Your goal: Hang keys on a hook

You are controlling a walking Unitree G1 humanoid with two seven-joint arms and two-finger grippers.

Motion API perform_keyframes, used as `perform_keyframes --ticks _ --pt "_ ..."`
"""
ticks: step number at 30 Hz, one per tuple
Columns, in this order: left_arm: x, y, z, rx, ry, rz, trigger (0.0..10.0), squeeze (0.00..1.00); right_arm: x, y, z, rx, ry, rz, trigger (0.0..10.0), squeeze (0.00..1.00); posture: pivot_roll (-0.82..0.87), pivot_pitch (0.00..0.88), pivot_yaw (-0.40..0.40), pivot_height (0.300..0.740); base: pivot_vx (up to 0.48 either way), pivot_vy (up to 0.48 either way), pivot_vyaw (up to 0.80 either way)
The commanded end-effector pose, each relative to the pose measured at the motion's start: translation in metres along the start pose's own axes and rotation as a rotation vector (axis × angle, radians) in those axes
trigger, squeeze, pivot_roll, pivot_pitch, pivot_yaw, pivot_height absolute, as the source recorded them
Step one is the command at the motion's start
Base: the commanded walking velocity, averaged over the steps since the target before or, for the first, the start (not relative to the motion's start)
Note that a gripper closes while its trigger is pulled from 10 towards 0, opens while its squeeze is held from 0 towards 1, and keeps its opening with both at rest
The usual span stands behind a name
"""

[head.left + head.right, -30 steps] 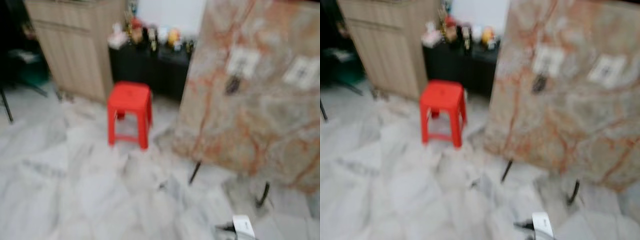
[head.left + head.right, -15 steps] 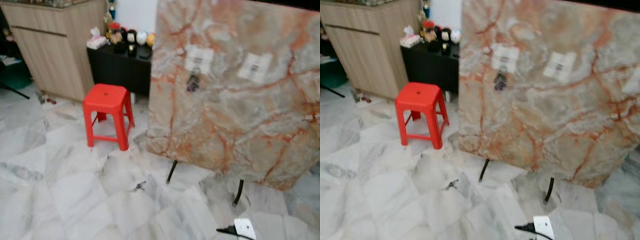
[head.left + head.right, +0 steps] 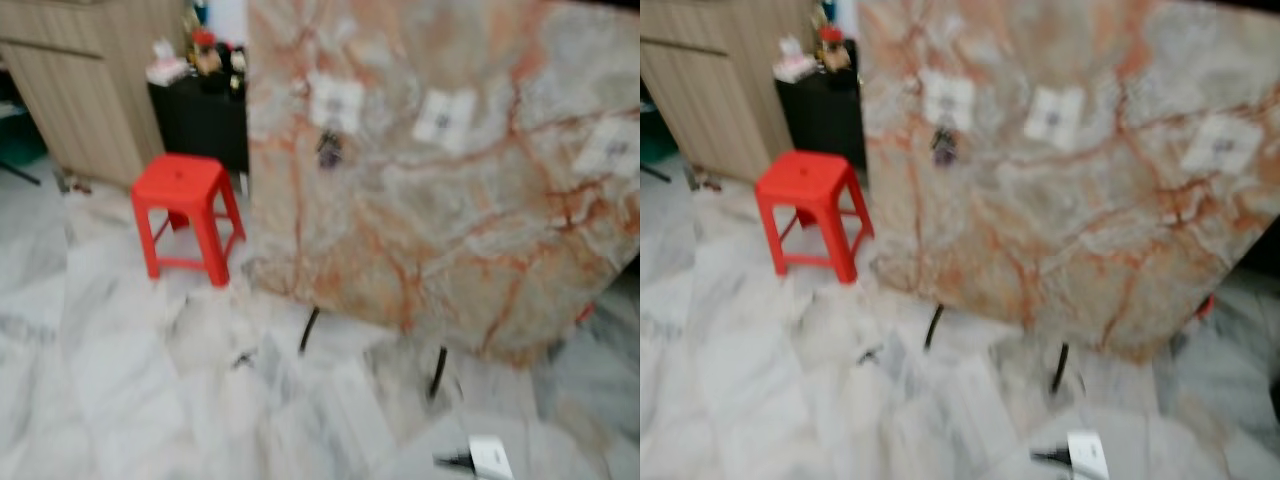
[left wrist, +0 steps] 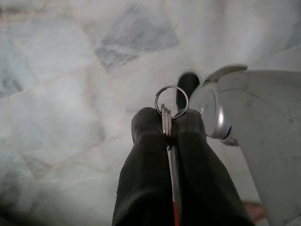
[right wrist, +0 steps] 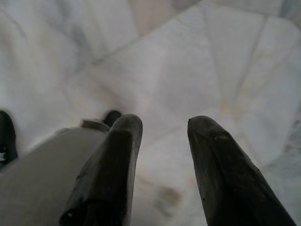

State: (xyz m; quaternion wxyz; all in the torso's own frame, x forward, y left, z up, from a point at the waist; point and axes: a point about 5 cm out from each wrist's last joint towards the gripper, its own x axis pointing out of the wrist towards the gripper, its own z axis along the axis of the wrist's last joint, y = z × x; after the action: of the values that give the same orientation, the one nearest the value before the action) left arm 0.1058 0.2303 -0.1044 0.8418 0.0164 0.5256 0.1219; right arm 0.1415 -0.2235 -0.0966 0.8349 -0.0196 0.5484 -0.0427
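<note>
Pinching keys (image 4: 170, 117) between left gripper (image 4: 167, 126) fingertips, right gripper (image 5: 162, 129) spread apart: a jolt while walking risks dropping them.

The keys (image 4: 167, 123) are a thin flat metal bunch on a round silver ring, pinched edge-on between the two black fingers of the left pincer (image 4: 168, 126), with the ring standing out past the fingertips, above the pale marble floor. A second dark bunch (image 3: 329, 150) hangs on the left part of the upright marbled panel (image 3: 480, 190), just below the leftmost white hook plate (image 3: 337, 101), right of the red stool; the blur hides its detail
</note>
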Motion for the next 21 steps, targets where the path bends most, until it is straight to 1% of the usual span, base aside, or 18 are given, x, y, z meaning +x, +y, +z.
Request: perform_keyframes --ticks 1,4,8,9,10,13,14,16,18,21 --pt "-0.001 -0.015 -0.008 0.022 0.033 -0.057 10.0 0.0 0.001 0.004 0.009 0.017 -0.038 0.006 10.0 0.0 0.03 0.0 -0.079 0.74 0.0 -0.398 0.0" --pt "-0.001 -0.016 -0.007 0.013 0.03 -0.057 10.0 0.0 0.001 0.004 0.008 0.066 -0.038 -0.006 10.0 0.0 0.06 0.0 -0.092 0.74 0.0 -0.394 0.0" --pt "-0.001 -0.016 -0.007 0.007 0.027 -0.055 10.0 0.0 0.001 0.005 0.007 0.071 -0.028 -0.004 10.0 0.0 0.09 0.0 -0.102 0.74 0.0 -0.394 0.0" --pt "-0.001 -0.016 -0.008 0.006 0.027 -0.054 10.0 0.0 0.001 0.005 0.006 0.088 -0.027 0.004 10.0 0.0 0.1 0.0 -0.101 0.74 0.0 -0.394 0.0" --pt "-0.001 -0.014 -0.008 0.028 0.025 -0.058 10.0 0.0 0.001 0.008 0.005 0.118 -0.031 0.014 10.0 0.0 0.1 0.0 -0.087 0.74 0.0 -0.394 0.0" --pt "-0.001 -0.012 -0.009 0.046 0.029 -0.057 10.0 0.0 0.001 0.01 0.003 0.131 -0.031 0.017 10.0 0.0 0.08 0.0 -0.066 0.74 0.0 -0.394 0.0" --pt "-0.001 -0.01 -0.009 0.056 0.033 -0.056 10.0 0.0 0.001 0.012 0.002 0.14 -0.035 0.021 10.0 0.0 0.05 0.0 -0.036 0.74 0.0 -0.398 0.0" --pt "-0.002 -0.009 -0.01 0.063 0.036 -0.056 10.0 0.0 0.001 0.013 0.002 0.148 -0.038 0.024 10.0 0.0 0.05 0.0 -0.036 0.74 0.0 -0.398 0.0" --pt "-0.002 -0.006 -0.01 0.086 0.042 -0.059 10.0 0.0 0.001 0.016 0.0 0.177 -0.04 0.022 10.0 0.0 0.02 0.0 -0.014 0.74 0.0 -0.394 0.0" --pt "-0.002 -0.005 -0.011 0.102 0.039 -0.064 10.0 0.0 0.001 0.018 -0.002 0.202 -0.037 0.011 10.0 0.0 0.01 0.0 -0.008 0.74 0.0 -0.394 0.0"
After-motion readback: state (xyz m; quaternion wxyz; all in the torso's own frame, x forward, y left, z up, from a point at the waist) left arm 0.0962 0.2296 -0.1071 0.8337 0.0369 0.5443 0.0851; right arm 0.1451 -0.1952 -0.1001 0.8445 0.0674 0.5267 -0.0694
